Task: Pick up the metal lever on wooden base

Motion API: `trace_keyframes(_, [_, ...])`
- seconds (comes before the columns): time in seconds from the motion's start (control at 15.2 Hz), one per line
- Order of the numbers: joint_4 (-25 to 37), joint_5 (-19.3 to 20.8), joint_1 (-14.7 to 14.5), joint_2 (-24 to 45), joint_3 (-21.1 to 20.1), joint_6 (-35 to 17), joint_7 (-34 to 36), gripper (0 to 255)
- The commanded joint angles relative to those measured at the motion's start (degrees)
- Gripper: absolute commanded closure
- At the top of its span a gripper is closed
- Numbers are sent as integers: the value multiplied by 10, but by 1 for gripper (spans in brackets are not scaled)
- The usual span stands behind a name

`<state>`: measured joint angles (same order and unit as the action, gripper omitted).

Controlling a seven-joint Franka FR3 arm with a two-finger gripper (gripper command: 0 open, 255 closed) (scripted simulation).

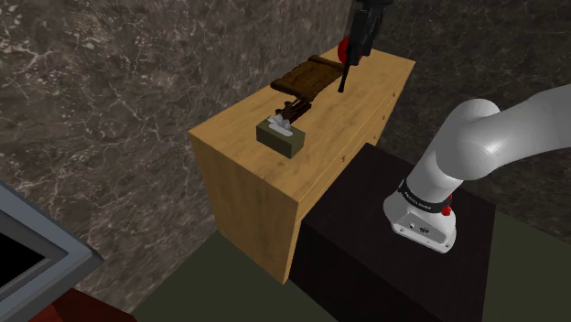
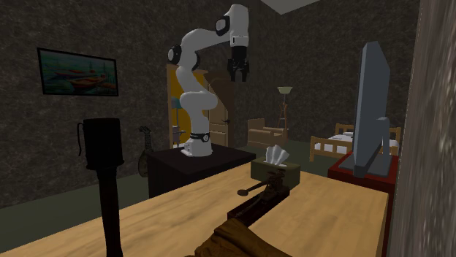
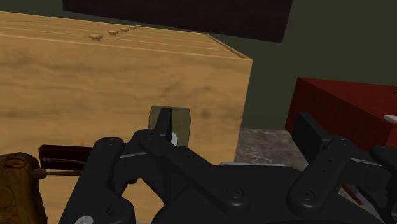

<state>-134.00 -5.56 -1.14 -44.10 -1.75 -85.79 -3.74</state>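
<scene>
Hanging well above the bench, the claw is open, its two black fingers standing apart with nothing between them, and it touches none of the things below. On the bench top lies the lever, a dark bar fixed to a brown wooden base. The base sits just beside an olive tissue box with white tissue poking out of its top, and the lever's free end points away from the box. In the wrist view this box shows just behind one finger, with the dark bar and the rounded edge of a brown carved piece off to that finger's outer side. In the second exterior view a tall black object stands on the bench at the left. The arm rises from its dark stand, which is set against the bench's side.
</scene>
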Motion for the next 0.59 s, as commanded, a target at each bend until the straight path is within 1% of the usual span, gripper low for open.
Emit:
trace_keyframes(0.0, [0, 0, 0, 0, 0, 0, 0, 0])
trace_keyframes(0.26, [-42, 40, -6, 12, 49, -52, -106, 0])
trace_keyframes(0.53, [-68, 77, -11, 43, 98, -111, -210, 0])
